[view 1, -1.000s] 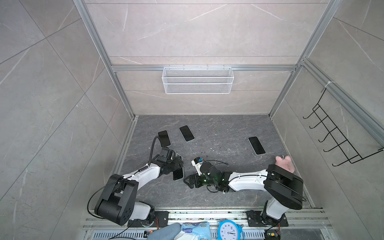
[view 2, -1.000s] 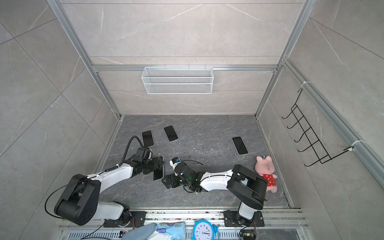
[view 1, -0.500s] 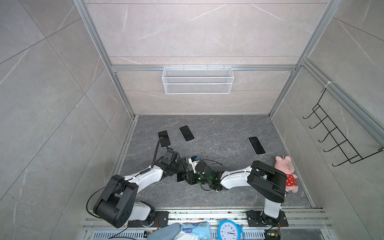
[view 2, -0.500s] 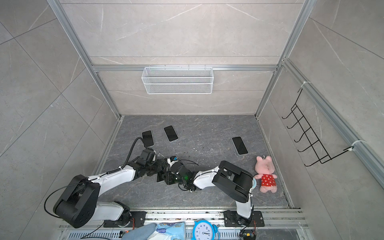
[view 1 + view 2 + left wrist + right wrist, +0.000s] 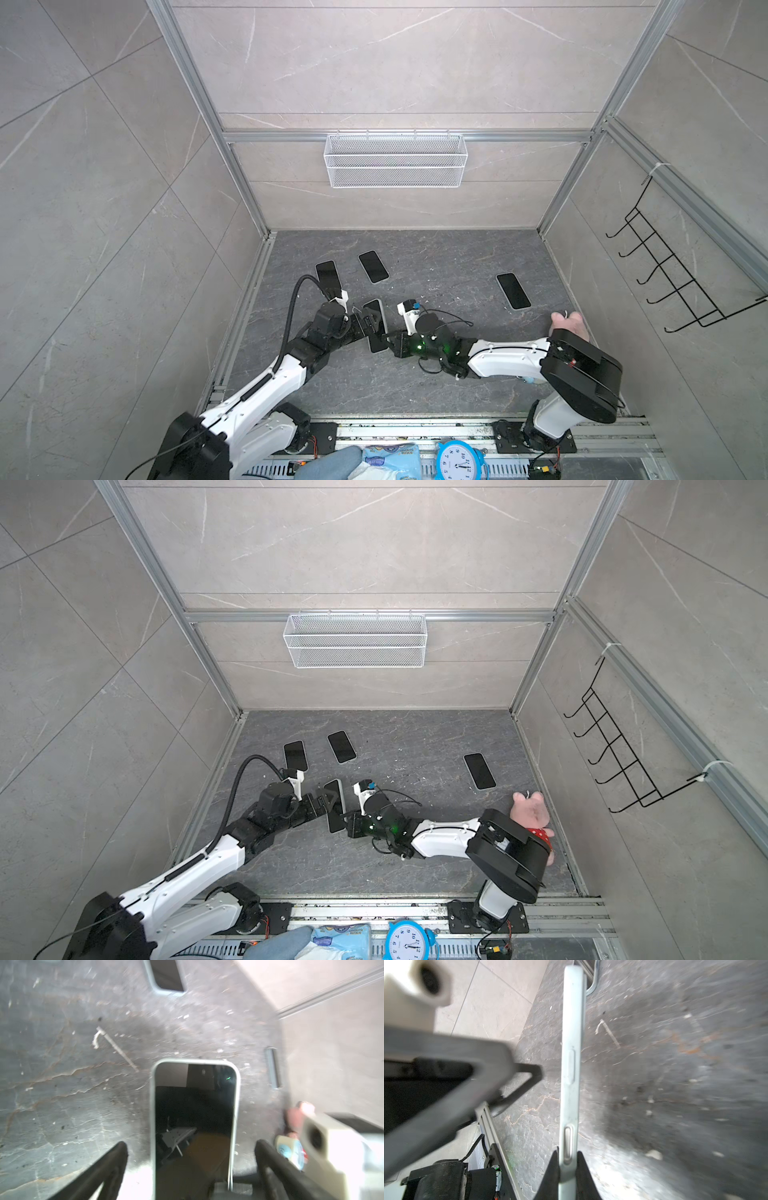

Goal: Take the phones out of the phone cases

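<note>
The phone (image 5: 193, 1118), black screen up, sits inside a pale grey-green phone case (image 5: 153, 1105) just above the dark floor, left of centre in both top views (image 5: 376, 324) (image 5: 334, 806). My right gripper (image 5: 566, 1159) is shut on the near end of the cased phone, its fingers pinching front and back of the case edge (image 5: 570, 1064). My left gripper (image 5: 191, 1147) is open, with a black finger (image 5: 116, 1159) on each side of the case and a gap to both. In a top view the two grippers, left (image 5: 368, 322) and right (image 5: 390, 338), meet at the phone.
Three other dark phones (image 5: 328, 274) (image 5: 373, 266) (image 5: 513, 290) lie flat further back on the floor. A pink plush pig (image 5: 530, 808) sits by the right wall behind my right arm. A wire basket (image 5: 395, 160) hangs on the back wall, a hook rack (image 5: 665, 270) on the right wall.
My right gripper has shut on the near end of the cased phone. My left gripper, which held the phone, has opened around it.
</note>
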Available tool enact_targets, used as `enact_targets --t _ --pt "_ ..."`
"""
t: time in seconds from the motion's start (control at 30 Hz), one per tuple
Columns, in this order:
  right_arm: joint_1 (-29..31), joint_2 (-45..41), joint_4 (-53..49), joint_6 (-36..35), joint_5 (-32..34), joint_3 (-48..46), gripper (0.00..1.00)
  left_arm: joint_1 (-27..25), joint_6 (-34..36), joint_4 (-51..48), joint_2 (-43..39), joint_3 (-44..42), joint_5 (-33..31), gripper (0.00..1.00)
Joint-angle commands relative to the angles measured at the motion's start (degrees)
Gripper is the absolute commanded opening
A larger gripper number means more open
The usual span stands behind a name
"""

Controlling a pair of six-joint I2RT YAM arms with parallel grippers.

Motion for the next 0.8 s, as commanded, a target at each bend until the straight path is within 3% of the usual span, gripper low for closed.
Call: enact_targets --t 0.0,0.13,0.3,0.47,0.77 --pt "-3.7 -6.9 1.4 -1.7 -4.2 -2.7 0.00 -0.2 1.6 7.5 -4.1 -1.8 3.2 1.00" --pt "-10.2 -14.2 0.6 -0.9 -10.1 -4.9 0.00 -0.2 3.2 19.1 -3.7 -4.2 8.6 1.00" --pt "-13.5 -17.3 -7.5 -2.9 -12.3 -2.5 0.00 -0.2 1.6 32.2 4.9 -4.1 13.2 1.00" --pt "-15.7 -18.4 -2.0 -0.8 -16.2 -5.6 0.00 -0.2 -1.7 47.8 11.3 -6.5 16.3 1.00" --pt "-18.9 -20.3 2.3 2.6 -22.3 -6.7 0.00 -0.2 -1.4 58.6 18.5 -6.5 21.7 1.00"
